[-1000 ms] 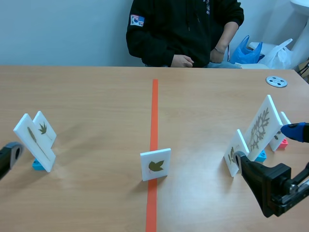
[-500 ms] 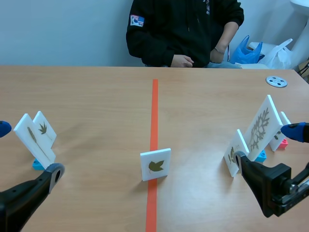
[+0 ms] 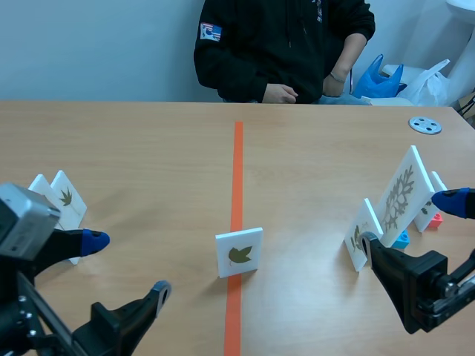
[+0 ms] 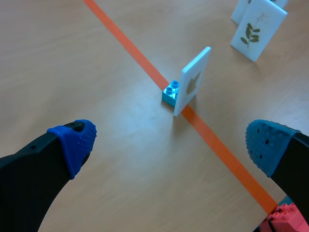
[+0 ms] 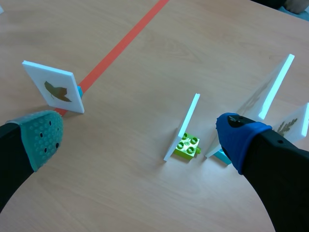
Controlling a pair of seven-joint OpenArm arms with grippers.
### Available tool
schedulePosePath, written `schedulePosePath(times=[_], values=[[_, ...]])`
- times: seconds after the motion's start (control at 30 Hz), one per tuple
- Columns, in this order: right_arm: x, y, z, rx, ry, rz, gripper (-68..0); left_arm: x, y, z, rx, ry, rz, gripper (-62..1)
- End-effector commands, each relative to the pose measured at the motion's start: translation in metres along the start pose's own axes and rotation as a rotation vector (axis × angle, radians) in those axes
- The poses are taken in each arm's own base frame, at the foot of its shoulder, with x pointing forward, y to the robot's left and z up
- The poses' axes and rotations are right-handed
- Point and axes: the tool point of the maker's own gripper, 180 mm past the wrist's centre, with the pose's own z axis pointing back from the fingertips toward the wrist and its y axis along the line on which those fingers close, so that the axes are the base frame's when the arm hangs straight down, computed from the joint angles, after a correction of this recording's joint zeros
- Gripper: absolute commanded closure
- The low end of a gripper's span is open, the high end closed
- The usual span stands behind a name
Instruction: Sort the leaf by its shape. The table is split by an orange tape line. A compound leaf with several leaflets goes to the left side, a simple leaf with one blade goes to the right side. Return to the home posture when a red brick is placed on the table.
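White square card with one brown lobed leaf [image 3: 239,253] stands upright at near-centre on the orange tape line [image 3: 237,170], propped by a small blue brick [image 4: 170,92]. On the line, so likely unsorted; upright, so fingers can pinch its edges. Single blade, I judge: it belongs right. Left-side white cards [image 3: 67,197] and right-side white cards [image 3: 404,191] stand well apart from it.

Left gripper [image 3: 126,265] is low at near left, aimed toward the card, fingers spread wide, nothing held. Right gripper [image 3: 410,221] is low at near right beside its cards, equally wide and empty.
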Motion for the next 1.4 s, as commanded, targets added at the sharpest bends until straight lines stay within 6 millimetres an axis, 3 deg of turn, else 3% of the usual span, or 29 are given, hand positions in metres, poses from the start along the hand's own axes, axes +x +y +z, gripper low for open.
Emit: schedulePosePath(times=[0.0, 0.47, 0.93, 1.13, 1.37], values=[[0.013, -0.005, -0.001, -0.004, -0.038, 0.026, -67.9, 0.011, 0.0, -0.007, -0.013, -0.051, 0.002, -62.3], [0.013, -0.005, -0.001, -0.005, -0.038, 0.026, -67.9, -0.013, -0.012, -0.064, -0.118, -0.114, -0.009, -62.3], [0.013, -0.005, -0.001, -0.005, -0.038, 0.026, -67.9, -0.01, -0.035, -0.126, -0.138, -0.173, -0.021, -62.3], [0.013, -0.005, -0.001, -0.005, -0.038, 0.026, -67.9, -0.014, -0.037, -0.139, -0.13, -0.161, -0.033, -62.3], [0.013, -0.005, -0.001, -0.005, -0.038, 0.026, -67.9, -0.017, -0.039, -0.14, -0.13, -0.161, -0.042, -62.3]])
